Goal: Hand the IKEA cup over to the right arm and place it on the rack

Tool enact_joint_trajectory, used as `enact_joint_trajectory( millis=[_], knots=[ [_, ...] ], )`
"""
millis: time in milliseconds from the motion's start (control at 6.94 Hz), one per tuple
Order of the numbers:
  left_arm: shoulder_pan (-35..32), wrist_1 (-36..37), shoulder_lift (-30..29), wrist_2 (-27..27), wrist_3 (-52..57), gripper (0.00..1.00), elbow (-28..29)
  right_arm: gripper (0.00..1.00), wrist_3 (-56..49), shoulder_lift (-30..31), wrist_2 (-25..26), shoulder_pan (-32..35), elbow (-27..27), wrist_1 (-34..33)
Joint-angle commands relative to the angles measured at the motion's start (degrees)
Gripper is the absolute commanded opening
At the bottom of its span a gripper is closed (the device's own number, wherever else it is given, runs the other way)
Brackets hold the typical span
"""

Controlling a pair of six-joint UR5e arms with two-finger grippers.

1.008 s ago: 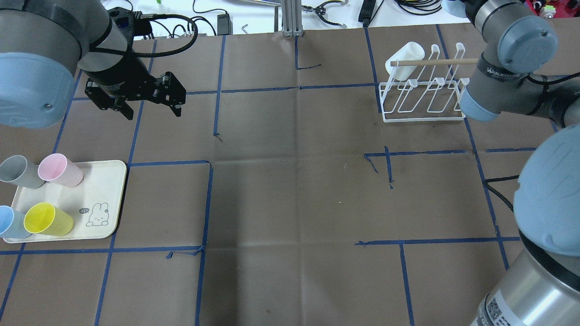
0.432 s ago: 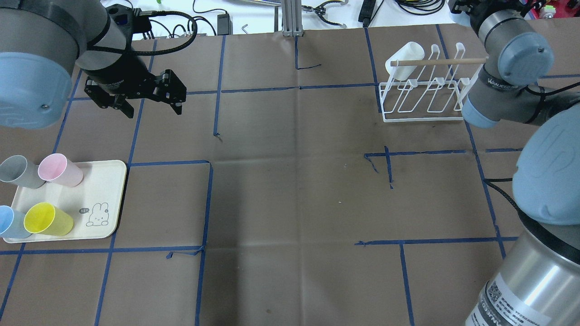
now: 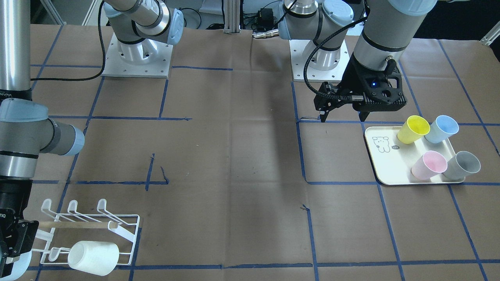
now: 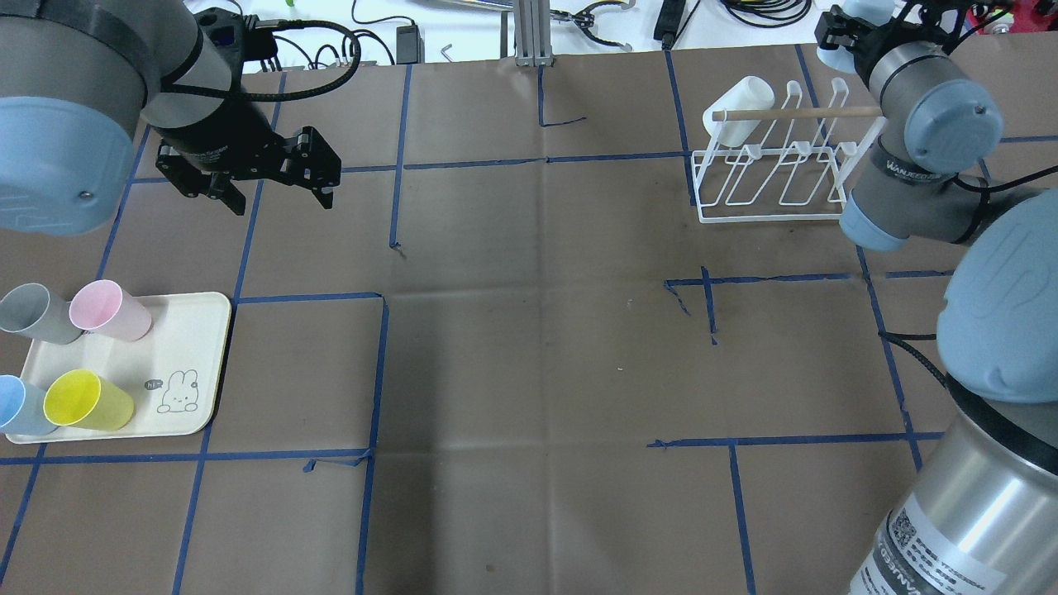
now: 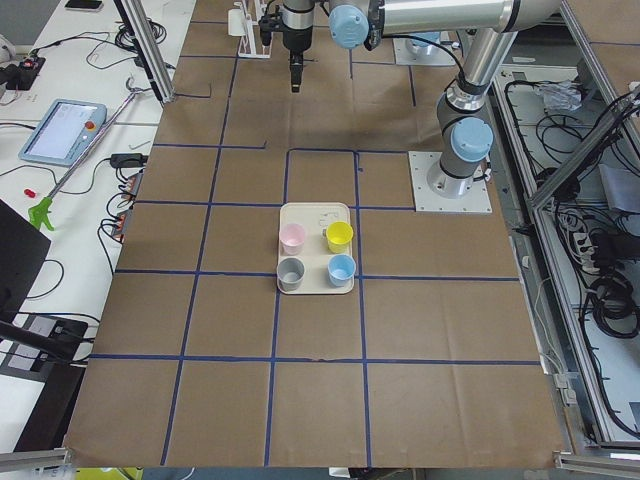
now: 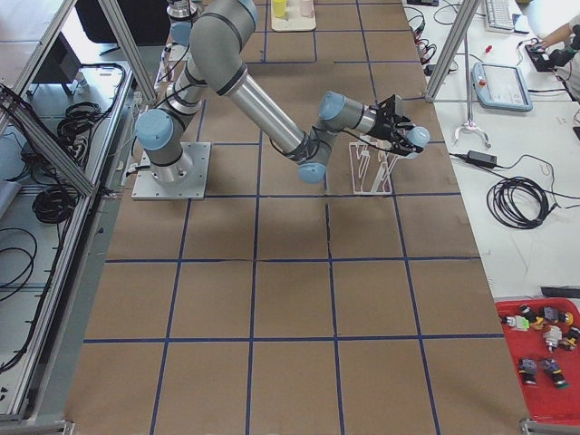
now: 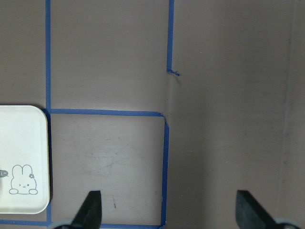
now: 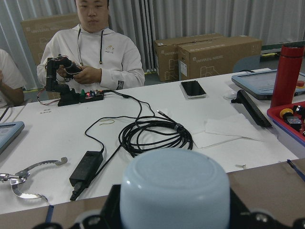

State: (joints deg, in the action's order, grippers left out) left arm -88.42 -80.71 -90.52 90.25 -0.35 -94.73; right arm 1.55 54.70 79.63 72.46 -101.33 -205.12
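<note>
four cups (image 4: 87,401) are stood on the cream tray (image 4: 194,364); a white cup (image 4: 740,107) is hung on the rack (image 4: 777,211). a pale blue cup (image 8: 174,191) is clamped in the right claw (image 6: 401,130); the left claw (image 4: 281,204) is spread wide, empty.

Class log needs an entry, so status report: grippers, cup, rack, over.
Left gripper open, empty. Right gripper shut on pale blue cup near rack. White cup on one end prong; other prongs free.
</note>
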Motion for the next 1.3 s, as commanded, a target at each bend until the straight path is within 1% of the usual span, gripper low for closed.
enact_joint_trajectory(
  millis=[0, 144, 288, 864, 1008, 1152],
  knots=[
    [0.0, 0.0, -0.1, -0.1, 0.0, 0.99, 0.1, 0.11, -1.5, 0.0, 0.0, -0.5, -1.8, 0.2],
    [0.0, 0.0, -0.2, 0.0, 0.0, 0.99, 0.1, 0.37, -2.0, 0.1, 0.2, -0.6, -2.1, 0.2],
    [0.0, 0.0, -0.3, 0.1, 0.1, 0.99, 0.1, 0.99, -2.0, 0.2, 0.4, -0.6, -2.1, 0.9],
    [0.0, 0.1, -0.3, 0.0, 0.1, 0.99, 0.2, 1.00, -0.9, 1.2, 0.5, -0.3, -1.5, 1.1],
    [0.0, 0.3, -0.3, 0.0, 0.1, 0.99, 0.2, 1.00, -0.9, 2.6, 0.8, -0.1, -1.5, 1.3],
    [0.0, 0.5, -0.4, 0.0, 0.1, 0.99, 0.1, 1.00, -0.9, 4.4, 0.9, -0.1, -1.5, 3.0]
  ],
)
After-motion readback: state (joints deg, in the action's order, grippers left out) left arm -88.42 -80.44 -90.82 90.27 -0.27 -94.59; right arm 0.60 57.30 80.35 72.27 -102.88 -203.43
